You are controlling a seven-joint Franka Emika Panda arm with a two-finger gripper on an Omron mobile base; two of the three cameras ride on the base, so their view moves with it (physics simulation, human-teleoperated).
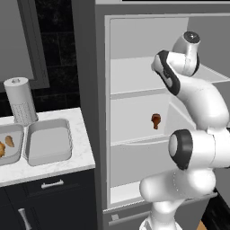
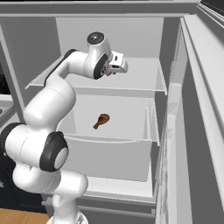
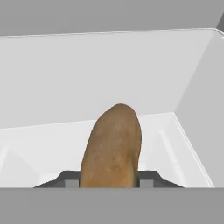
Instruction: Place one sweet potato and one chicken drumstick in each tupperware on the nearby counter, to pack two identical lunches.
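Note:
In the hand view my gripper [image 3: 109,180] is shut on a brown sweet potato [image 3: 113,144], which stands up between the fingers over a white fridge shelf. From the right base view the hand [image 2: 117,65] is at the upper shelf of the open fridge. A chicken drumstick [image 1: 156,120] [image 2: 101,120] lies alone on the middle shelf below. On the counter [image 1: 83,134] to the left sit two tupperware trays: the nearer one [image 1: 48,155] is empty, and the farther one [image 1: 14,156] holds two golden-brown pieces at the frame edge.
A paper towel roll [image 1: 20,101] stands behind the trays. The fridge door [image 2: 192,131] hangs open on the right. Shelf edges [image 2: 113,139] and fridge walls hem the arm in. Dark cabinets [image 1: 49,193] lie under the counter.

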